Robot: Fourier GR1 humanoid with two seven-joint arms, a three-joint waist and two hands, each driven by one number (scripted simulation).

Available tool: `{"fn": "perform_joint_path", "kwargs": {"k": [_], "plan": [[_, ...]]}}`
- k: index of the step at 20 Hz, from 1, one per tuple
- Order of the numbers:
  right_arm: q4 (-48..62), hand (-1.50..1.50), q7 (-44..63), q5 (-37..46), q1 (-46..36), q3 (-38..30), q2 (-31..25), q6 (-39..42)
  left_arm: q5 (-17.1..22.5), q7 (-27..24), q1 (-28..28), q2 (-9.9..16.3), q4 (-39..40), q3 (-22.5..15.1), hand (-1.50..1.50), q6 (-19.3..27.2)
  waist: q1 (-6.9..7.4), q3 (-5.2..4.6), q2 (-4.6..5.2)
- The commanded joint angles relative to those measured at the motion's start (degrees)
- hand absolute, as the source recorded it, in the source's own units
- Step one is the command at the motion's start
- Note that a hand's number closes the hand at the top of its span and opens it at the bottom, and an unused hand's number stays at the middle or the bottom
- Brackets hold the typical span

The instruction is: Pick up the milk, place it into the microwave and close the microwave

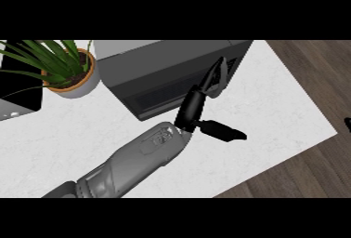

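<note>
So in the head view you've got one grey forearm (137,158) coming up from about 7 o'clock toward the middle, and I honestly can't tell you which arm it is. Its black hand (194,108) is stretched out with straight fingers (217,76) spread a bit, thumb (223,130) sticking out toward 4 o'clock, nothing held. Those fingertips are laid against the front face of the microwave (171,69), which sits at roughly 12 o'clock on the white tabletop (274,116); its door (171,90) looks shut. The milk isn't visible anywhere you can see, so I can't tell where it is. Over at 10 o'clock there's a potted plant (65,69) just beside the microwave, and a dark appliance (17,97) at 9 o'clock is cut off by the edge. Wood floor (302,65) shows past the tabletop around 2 o'clock.
</note>
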Motion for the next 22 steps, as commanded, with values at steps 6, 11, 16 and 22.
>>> {"fn": "perform_joint_path", "kwargs": {"k": [6,11,16,22], "plan": [[0.4,-1.50,2.0,-2.9,-1.8,-0.9,-1.9,0.1,4.0,-1.8,-2.9,-0.1,2.3,0.3,-1.50,1.1,-1.63,0.08,0.27],[0.8,-1.50,3.1,-4.4,-2.3,-0.8,-2.4,0.3,5.3,-3.4,-3.4,-0.1,3.4,-0.1,-1.50,1.4,-1.85,0.12,0.52],[1.0,-1.50,4.0,-5.3,-3.2,-1.4,-3.8,0.5,6.9,-4.2,-3.5,-0.1,4.0,-1.3,-1.50,1.7,-2.23,0.15,0.35],[1.2,-1.50,4.9,-6.6,-3.8,-1.4,-4.5,0.7,8.8,-5.7,-3.9,-0.2,4.7,-1.8,-1.50,1.8,-2.50,0.16,0.41]]}}
